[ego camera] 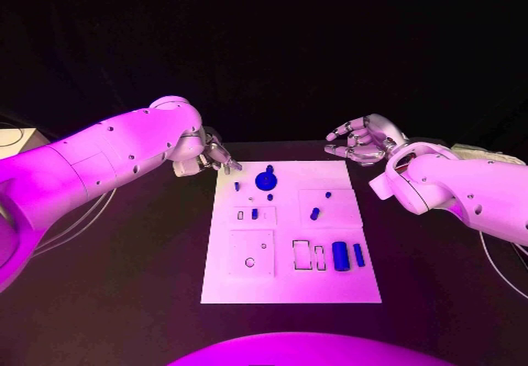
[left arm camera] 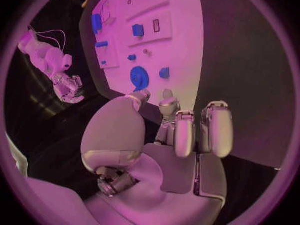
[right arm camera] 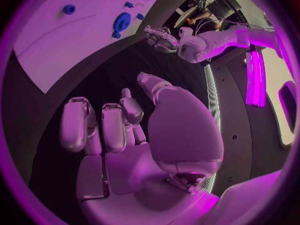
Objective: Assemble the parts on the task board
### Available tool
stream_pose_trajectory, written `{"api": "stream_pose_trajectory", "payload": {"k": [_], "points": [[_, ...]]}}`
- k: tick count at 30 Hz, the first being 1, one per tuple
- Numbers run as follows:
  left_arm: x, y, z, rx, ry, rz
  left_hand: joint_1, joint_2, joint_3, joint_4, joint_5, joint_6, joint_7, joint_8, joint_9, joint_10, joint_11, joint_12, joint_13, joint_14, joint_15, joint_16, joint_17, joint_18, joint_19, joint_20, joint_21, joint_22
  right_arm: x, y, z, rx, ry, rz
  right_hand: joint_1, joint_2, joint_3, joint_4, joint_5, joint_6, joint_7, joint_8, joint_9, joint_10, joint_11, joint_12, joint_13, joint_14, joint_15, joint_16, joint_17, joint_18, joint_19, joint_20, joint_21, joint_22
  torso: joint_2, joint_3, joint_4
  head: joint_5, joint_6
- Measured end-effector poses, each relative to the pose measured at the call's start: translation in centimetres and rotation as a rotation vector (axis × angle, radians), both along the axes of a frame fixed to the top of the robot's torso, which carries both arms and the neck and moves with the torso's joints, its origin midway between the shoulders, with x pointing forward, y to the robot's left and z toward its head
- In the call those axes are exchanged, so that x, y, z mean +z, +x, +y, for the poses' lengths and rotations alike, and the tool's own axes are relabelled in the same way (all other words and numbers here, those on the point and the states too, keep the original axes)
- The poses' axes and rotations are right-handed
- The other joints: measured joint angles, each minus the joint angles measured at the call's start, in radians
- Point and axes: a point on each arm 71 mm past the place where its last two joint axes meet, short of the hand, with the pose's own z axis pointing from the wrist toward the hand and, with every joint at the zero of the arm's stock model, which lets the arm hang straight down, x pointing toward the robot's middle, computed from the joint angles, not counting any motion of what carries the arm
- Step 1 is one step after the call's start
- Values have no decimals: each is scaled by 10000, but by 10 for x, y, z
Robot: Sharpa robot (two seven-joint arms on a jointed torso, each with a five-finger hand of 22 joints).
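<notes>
On the desk point(ego camera: 121, 305) my board point(ego camera: 288, 288) has several blue parts point(ego camera: 340, 255) seated, some slots bare; I judge it midway. My left hand point(ego camera: 204, 158) and right hand point(ego camera: 361, 139) hover beyond its far corners, fingers apart, holding nothing.

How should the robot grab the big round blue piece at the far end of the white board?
Probably from above, fingers pinching opposite sides of its rim. The round blue piece lies flat on the task board, so only its edge offers a hold. The left hand, open beside that end, looks nearest.
</notes>
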Motion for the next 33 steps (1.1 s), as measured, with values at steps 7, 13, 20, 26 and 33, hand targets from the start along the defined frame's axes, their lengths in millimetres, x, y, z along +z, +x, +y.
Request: {"api": "stream_pose_trajectory", "payload": {"k": [7, 13, 20, 26, 33], "points": [[-6, 2, -4, -72, 112, 141, -167, 62, -138, -2, 0, 15, 15, 0, -39, 0, 0, 0, 1, 0, 0, 0, 0, 1, 0, 0, 0, 0, 0, 0, 1, 16, 6, 0, 0, 0, -25, 25, 0, 0, 0, 0, -1, 0, 0, 0, -16, 0, 0, -40, -1, 0, 0, 0, -62, 1, 0, 0, 4, -3, -21], [-13, 3, -6, -98, 207, 312, -166, 62, -138, -2, 0, 15, 14, 0, -38, 0, -1, 0, 1, 0, 0, 1, 0, 1, 0, -1, 1, 0, 0, 0, 2, 35, 16, -3, 0, 0, -29, 29, 0, -67, -7, 0, 9, -238, -19, -431, -333, -93, 17, -304, -189, 160, -216, -1, -345, -22, -7, 0, 4, 3, -35], [-20, 4, -4, -8, 256, 413, -206, 102, -138, -2, 0, 15, 14, 0, -38, 1, -1, -1, 1, 0, -1, 1, 8, 0, 0, -1, 1, 0, 0, 0, 3, 53, 32, 0, 0, 0, 0, 57, 0, -67, -7, 0, 8, -239, -21, -502, -428, -127, 51, -309, -238, 160, -216, -1, -349, -56, -14, 7, 7, -3, -39], [-22, 5, -5, -14, 249, 452, -206, 102, -138, -3, 0, 15, 14, 0, -48, 1, -1, 42, 1, 0, 0, 1, 8, 0, 0, -1, 2, 0, 0, 0, 3, 61, 42, 0, 0, 0, 0, 57, 0, -67, -7, 0, 8, -273, 15, -564, -453, -127, 52, -369, -251, 160, -215, -1, -410, -70, -23, 7, 11, -7, -55], [-27, 4, -7, -67, 235, 565, -206, 102, -137, -3, 0, 14, 14, 0, -48, 1, -1, 42, 2, 0, -1, 1, 8, 1, 0, -1, 2, 0, 0, 0, 4, 73, 52, 3, 0, 0, 0, 57, 0, -67, -7, 0, 8, -294, -7, -564, -474, -127, 52, -369, -251, 160, -215, -1, -410, -83, -23, 10, 12, -12, -68]]}}
